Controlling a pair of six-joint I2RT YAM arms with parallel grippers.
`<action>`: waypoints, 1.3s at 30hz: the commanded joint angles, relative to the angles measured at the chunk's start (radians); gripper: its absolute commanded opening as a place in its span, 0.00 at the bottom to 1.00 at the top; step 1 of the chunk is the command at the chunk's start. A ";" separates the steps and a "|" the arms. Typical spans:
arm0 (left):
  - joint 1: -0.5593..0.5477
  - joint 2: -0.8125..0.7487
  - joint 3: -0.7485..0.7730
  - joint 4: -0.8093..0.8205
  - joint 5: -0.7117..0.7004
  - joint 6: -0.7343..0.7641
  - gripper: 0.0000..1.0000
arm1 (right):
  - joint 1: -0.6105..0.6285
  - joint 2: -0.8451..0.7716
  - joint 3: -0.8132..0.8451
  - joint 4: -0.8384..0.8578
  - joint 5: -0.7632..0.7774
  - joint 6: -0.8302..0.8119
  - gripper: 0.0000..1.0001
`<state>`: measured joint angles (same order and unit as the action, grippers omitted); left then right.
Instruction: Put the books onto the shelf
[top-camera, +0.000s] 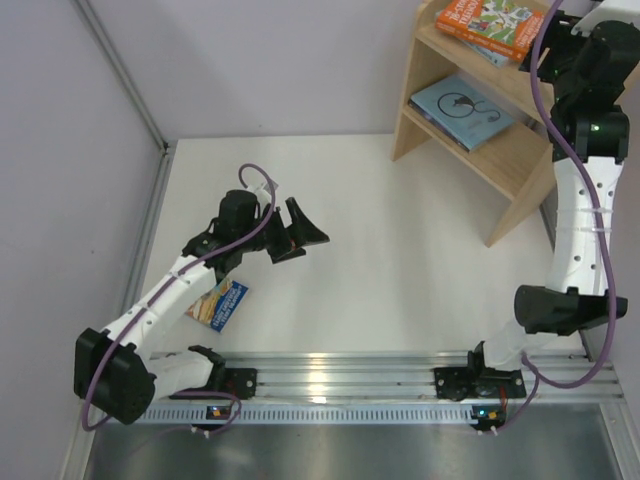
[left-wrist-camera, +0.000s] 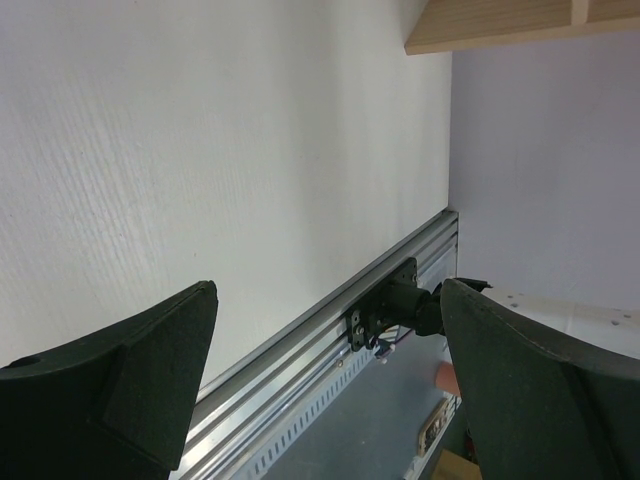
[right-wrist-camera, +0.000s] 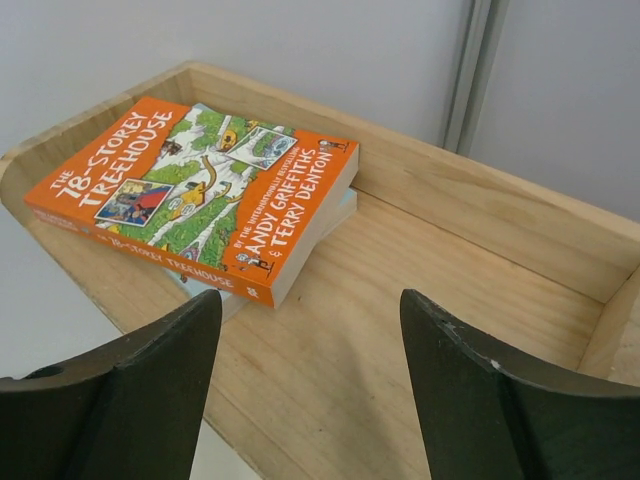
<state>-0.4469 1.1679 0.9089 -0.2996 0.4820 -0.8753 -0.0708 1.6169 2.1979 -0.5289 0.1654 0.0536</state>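
1. Pale lilac walls (top-camera: 250, 60) close in a white worktop (top-camera: 400, 260), and an aluminium rail (top-camera: 340, 370) runs along its near edge.
2. From overhead I see the shelf (top-camera: 510, 150) at about 1 o'clock, in the far right corner.
3. Its upper tier holds the orange book (top-camera: 492, 22), lying flat on top of a second book (top-camera: 497, 56) of which only a pale blue edge shows.
4. The light-blue book (top-camera: 460, 108) with the black drawing lies flat on the lower tier.
5. A colourful blue book (top-camera: 220, 302) lies on the worktop at about 8 o'clock, partly under my left arm.
6. My left tool (top-camera: 297, 238) hangs above the worktop left of centre, jaws spread wide and holding nothing.
7. My right tool (right-wrist-camera: 310, 300) is over the upper tier. Its fingers are well apart with bare wood between them, and the orange book is off at 10 o'clock, apart from both fingers.
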 joint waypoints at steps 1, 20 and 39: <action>-0.004 0.001 0.028 0.031 0.013 0.018 0.97 | -0.017 0.030 0.020 -0.003 -0.032 0.040 0.72; -0.003 0.045 0.027 0.048 0.012 0.027 0.96 | -0.024 0.126 0.065 0.046 -0.124 0.124 0.63; -0.006 0.041 0.022 0.053 0.007 0.022 0.95 | -0.023 0.138 0.017 0.147 -0.221 0.215 0.45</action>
<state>-0.4469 1.2163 0.9089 -0.2924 0.4820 -0.8642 -0.0814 1.7458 2.2055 -0.4606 -0.0261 0.2356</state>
